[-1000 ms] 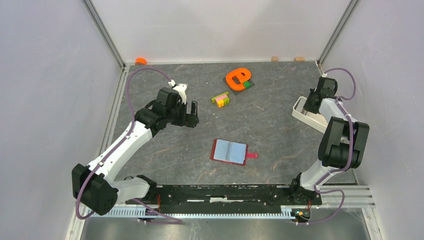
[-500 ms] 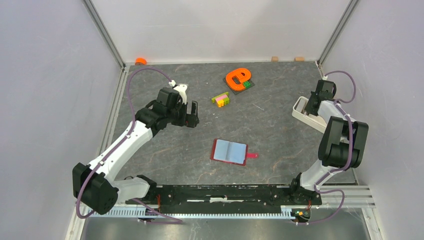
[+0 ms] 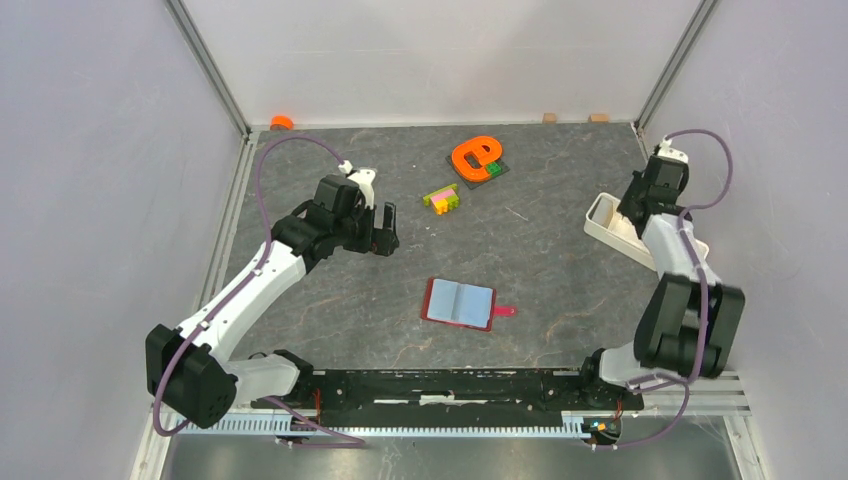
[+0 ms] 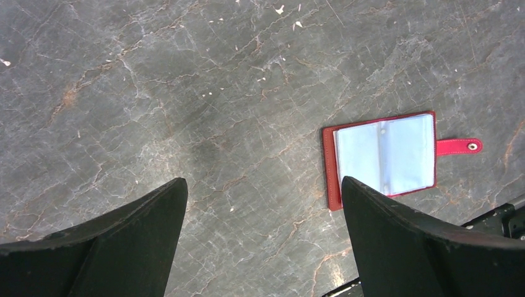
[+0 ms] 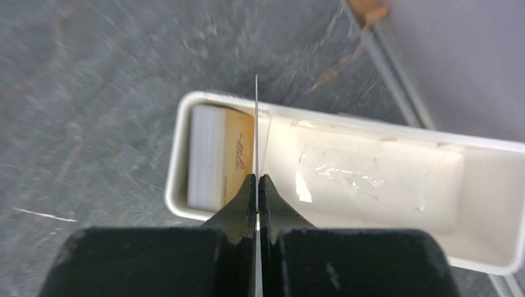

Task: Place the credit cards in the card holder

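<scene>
The card holder lies open on the table's middle, light-blue inside up and red snap tab to the right; the left wrist view shows the card holder too. My left gripper hovers open to its upper left, and nothing sits between the jaws of the left gripper. My right gripper hangs over the white tray. In the right wrist view the right gripper is shut on one credit card, seen edge-on. A stack of tan credit cards lies at the tray's left end.
An orange e-shaped piece and multicoloured toy bricks lie toward the back. An orange cap sits in the back left corner. The white tray's rim is close to the right wall.
The right jaws have closed on a card, and the right wrist has risen slightly over the tray. The left arm and card holder have not moved.
</scene>
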### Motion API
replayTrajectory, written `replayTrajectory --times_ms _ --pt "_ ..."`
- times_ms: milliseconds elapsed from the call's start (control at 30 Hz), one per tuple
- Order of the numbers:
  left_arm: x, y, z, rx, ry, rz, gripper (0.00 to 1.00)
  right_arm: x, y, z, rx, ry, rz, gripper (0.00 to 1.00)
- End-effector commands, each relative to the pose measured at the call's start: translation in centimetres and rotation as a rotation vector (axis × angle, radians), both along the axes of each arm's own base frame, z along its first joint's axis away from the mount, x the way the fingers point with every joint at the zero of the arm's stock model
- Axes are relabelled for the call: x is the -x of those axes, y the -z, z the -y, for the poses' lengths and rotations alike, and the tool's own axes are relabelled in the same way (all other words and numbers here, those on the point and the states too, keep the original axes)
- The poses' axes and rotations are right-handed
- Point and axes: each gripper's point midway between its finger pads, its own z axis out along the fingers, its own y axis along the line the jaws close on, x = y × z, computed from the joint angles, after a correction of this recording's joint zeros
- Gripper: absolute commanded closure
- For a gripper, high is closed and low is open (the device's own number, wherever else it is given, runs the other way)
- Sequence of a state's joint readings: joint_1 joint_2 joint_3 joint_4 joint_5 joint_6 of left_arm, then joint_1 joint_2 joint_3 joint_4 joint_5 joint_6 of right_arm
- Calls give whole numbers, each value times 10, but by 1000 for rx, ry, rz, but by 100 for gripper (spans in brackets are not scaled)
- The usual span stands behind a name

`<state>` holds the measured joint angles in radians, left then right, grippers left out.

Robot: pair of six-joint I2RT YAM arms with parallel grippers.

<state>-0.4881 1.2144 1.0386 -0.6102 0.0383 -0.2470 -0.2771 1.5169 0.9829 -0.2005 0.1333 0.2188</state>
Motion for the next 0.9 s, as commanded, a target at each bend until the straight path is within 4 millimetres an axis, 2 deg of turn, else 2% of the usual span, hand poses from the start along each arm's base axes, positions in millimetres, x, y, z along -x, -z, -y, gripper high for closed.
replayTrajectory --times_ms 0,100,167,233,400,567,700,867 --pt "-1 -11 7 33 63 55 0 2 -84 4 71 10 195 100" --pt "2 -13 11 54 88 60 0 8 -115 -14 38 -58 256 100" --pt "4 -14 14 67 101 61 0 11 -122 -39 -33 -160 285 100" --pt "6 -13 18 84 116 57 0 16 -121 -71 -133 -282 296 100" --pt "12 -6 29 122 149 9 1 41 -98 -156 -333 -554 255 100" --pt "23 -2 49 202 206 -56 1 83 -60 -237 -493 -782 135 100" --pt "31 12 59 255 212 -147 2 118 -27 -279 -607 -902 5 100" --pt "53 50 64 293 209 -315 4 156 2 -319 -744 -982 -138 100"
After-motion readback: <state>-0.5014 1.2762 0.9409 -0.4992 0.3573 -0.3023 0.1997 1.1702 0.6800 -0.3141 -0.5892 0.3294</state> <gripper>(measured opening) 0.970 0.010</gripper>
